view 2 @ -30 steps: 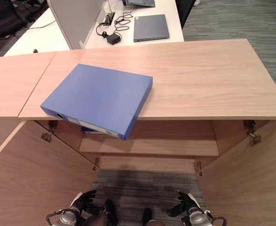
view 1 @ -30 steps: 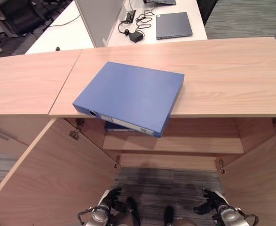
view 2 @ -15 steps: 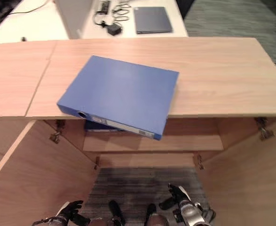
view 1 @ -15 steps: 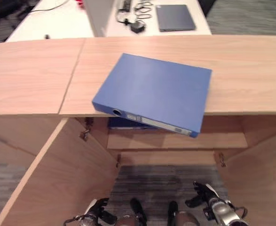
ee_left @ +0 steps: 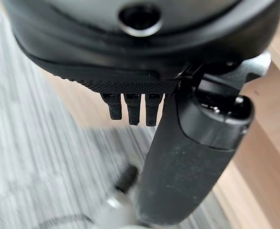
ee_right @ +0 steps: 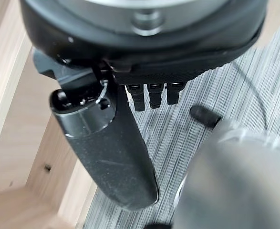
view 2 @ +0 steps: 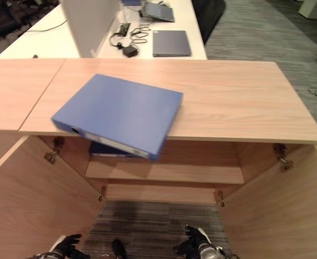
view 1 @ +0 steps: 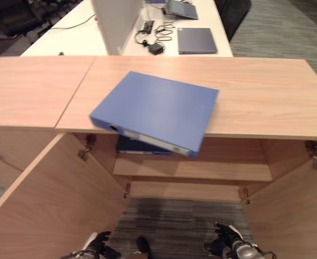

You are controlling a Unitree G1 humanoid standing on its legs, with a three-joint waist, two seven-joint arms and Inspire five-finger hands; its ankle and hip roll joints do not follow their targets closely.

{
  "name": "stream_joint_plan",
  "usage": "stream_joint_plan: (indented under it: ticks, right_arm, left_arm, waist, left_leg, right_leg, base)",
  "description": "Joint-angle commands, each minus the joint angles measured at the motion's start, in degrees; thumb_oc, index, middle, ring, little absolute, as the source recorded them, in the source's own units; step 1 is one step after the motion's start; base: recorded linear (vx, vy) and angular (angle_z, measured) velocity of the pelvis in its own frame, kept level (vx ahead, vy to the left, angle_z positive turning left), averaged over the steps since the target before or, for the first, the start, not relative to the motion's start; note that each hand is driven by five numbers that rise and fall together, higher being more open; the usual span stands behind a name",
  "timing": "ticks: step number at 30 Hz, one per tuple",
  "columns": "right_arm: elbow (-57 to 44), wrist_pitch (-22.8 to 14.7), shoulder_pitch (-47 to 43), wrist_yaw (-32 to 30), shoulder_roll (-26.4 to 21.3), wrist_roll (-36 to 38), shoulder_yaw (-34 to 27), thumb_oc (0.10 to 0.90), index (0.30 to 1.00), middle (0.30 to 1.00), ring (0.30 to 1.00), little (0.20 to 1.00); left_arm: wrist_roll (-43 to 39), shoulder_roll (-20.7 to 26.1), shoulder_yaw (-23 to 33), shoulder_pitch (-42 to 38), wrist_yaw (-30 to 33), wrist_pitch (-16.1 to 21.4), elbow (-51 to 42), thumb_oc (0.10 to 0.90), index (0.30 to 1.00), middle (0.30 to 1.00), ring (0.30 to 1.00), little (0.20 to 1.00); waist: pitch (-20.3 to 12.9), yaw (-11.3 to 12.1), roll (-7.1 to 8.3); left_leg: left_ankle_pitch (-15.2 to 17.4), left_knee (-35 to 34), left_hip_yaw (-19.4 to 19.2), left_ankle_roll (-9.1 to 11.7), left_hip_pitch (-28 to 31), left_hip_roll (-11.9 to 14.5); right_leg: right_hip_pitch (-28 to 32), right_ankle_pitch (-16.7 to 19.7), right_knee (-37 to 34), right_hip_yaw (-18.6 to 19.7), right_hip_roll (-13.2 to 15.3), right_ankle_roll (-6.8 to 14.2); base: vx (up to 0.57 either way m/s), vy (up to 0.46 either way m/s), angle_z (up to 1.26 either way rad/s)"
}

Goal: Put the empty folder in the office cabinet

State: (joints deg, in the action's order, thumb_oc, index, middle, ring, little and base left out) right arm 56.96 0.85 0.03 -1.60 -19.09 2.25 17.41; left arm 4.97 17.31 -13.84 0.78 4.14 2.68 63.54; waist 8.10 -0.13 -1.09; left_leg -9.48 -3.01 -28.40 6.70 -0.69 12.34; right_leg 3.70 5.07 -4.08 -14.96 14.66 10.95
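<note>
Both hands hang low over the floor, left hand and right hand, fingers relaxed and holding nothing. The blue folder lies flat on the cabinet worktop, its spine overhanging the open front.

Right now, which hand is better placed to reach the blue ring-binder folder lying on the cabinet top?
Left, marginally. The blue ring-binder folder overhangs the wooden cabinet top towards the robot's left, above the left hand. Both hands, left and right hand, hang low and open.
</note>
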Motion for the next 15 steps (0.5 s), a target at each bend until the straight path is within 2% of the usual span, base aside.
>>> stream_joint_plan:
  ticks: [1, 2, 6, 7, 9, 11, 12, 13, 14, 15]
  right_arm:
    - [-3.14, -1.73, -4.27, -0.4, -2.69, -1.16, -0.64, 0.8, 0.9, 0.9, 0.9, 0.9]
    - [-3.15, -1.73, -4.05, -0.38, -3.41, -1.29, -0.43, 0.8, 0.9, 0.9, 0.9, 0.9]
    - [-3.14, -1.82, -3.43, -0.33, -4.22, -1.2, -0.57, 0.8, 0.9, 0.9, 0.9, 0.9]
    - [-2.8, -1.9, -2.94, -0.24, -4.66, -1.01, -0.75, 0.8, 0.9, 0.9, 0.9, 0.9]
    - [-2.3, -1.97, -2.11, -0.21, -5.05, -0.96, -0.86, 0.8, 0.9, 0.9, 0.9, 0.9]
    - [-1.87, -2.03, -1.35, -0.42, -5.25, -0.69, -1.29, 0.8, 0.9, 0.9, 0.9, 0.9]
    - [-1.47, -2.02, -0.78, -0.55, -5.29, 0.0, -1.9, 0.8, 0.9, 0.9, 0.9, 0.9]
    - [-1.14, -1.88, -0.62, -0.65, -5.15, 0.22, -2.11, 0.8, 0.9, 0.9, 0.9, 0.9]
    - [-0.98, -1.82, -0.84, -0.73, -5.18, 0.32, -2.08, 0.8, 0.9, 0.9, 0.9, 0.9]
    - [-0.81, -1.84, -0.92, -0.85, -5.2, 0.43, -1.93, 0.8, 0.9, 0.9, 0.9, 0.9]
  left_arm:
    - [1.53, 3.47, -0.47, -3.49, 0.0, 0.69, 0.28, 0.8, 0.9, 0.9, 0.9, 0.9]
    - [1.71, 3.08, -0.79, -2.85, -0.26, 0.47, 0.21, 0.8, 0.9, 0.9, 0.9, 0.9]
    - [1.76, 2.62, -0.93, -1.6, -0.59, 0.28, -0.79, 0.8, 0.9, 0.9, 0.9, 0.9]
    - [1.6, 2.21, -0.98, -0.96, -0.78, 0.15, -1.11, 0.8, 0.9, 0.9, 0.9, 0.9]
    - [1.25, 1.82, -0.88, -0.51, -0.86, 0.06, -1.58, 0.8, 0.9, 0.9, 0.9, 0.9]
    - [0.92, 1.4, -1.17, -0.47, -0.74, 0.04, -2.04, 0.8, 0.9, 0.9, 0.9, 0.9]
    - [0.57, 1.25, -1.51, -0.88, -0.76, -0.01, -2.69, 0.8, 0.9, 0.9, 0.9, 0.9]
    - [0.52, 1.3, -1.68, -1.0, -0.82, -0.04, -3.09, 0.8, 0.9, 0.9, 0.9, 0.9]
    - [0.23, 1.21, -1.75, -1.14, -0.82, 0.0, -3.53, 0.8, 0.9, 0.9, 0.9, 0.9]
    - [-0.05, 0.9, -1.9, -1.13, -0.59, 0.17, -3.64, 0.8, 0.9, 0.9, 0.9, 0.9]
  waist:
    - [4.63, -0.81, -0.93]
    - [5.03, -1.0, -1.57]
    - [5.56, -1.44, -2.46]
    - [5.86, -1.61, -2.76]
    - [6.22, -1.57, -2.91]
    - [6.81, -1.53, -2.98]
    - [7.13, -2.08, -2.26]
    - [7.42, -2.32, -1.59]
    - [7.53, -1.73, -1.13]
    - [7.74, -1.01, -0.6]
  left_leg:
    - [0.43, 5.28, 1.32, 6.03, 3.3, 6.69]
    - [-2.05, 5.69, 1.84, 6.93, 3.45, 8.52]
    - [-4.6, 6.4, 2.44, 7.88, 3.67, 10.75]
    - [-5.89, 7.69, 2.92, 8.11, 3.62, 12.27]
    - [-6.92, 9.17, 3.5, 8.2, 3.25, 13.29]
    - [-9.54, 11.07, 4.0, 8.3, 2.24, 14.54]
    - [-10.05, 14.05, 1.43, 8.05, 1.22, 15.67]
    - [-8.81, 16.45, 0.78, 7.7, 0.84, 15.33]
    - [-7.2, 18.83, 2.14, 7.0, -0.37, 13.53]
    - [-5.0, 20.7, 4.89, 6.21, -2.29, 10.66]
  right_leg:
    - [1.99, -7.91, 4.95, 0.51, 1.0, 0.7]
    - [2.84, -9.13, 4.91, 0.43, -0.89, -0.35]
    - [4.38, -10.29, 4.03, -0.11, -3.25, -1.5]
    - [5.91, -11.11, 2.96, -0.33, -4.96, -2.49]
    - [7.45, -11.88, 1.84, -0.86, -6.38, -3.37]
    - [9.17, -12.54, 1.03, -1.66, -7.39, -4.19]
    - [10.07, -13.18, 0.64, -2.92, -7.86, -5.31]
    - [10.59, -13.59, 0.64, -3.31, -7.85, -5.87]
    - [10.43, -13.34, 0.63, -2.84, -8.05, -6.35]
    - [10.42, -13.35, 0.71, -2.36, -7.89, -6.64]
  base:
    - [0.01, -0.32, 0.06]
    - [0.0, -0.163, 0.0]
    - [0.0, -0.192, 0.07]
    - [0.01, -0.24, 0.11]
    - [0.0, -0.25, 0.1]
    - [-0.01, -0.224, 0.21]
    - [0.0, -0.274, 0.36]
    - [0.0, -0.296, 0.89]
    - [-0.01, -0.207, 0.74]
    - [-0.05, -0.177, 0.23]
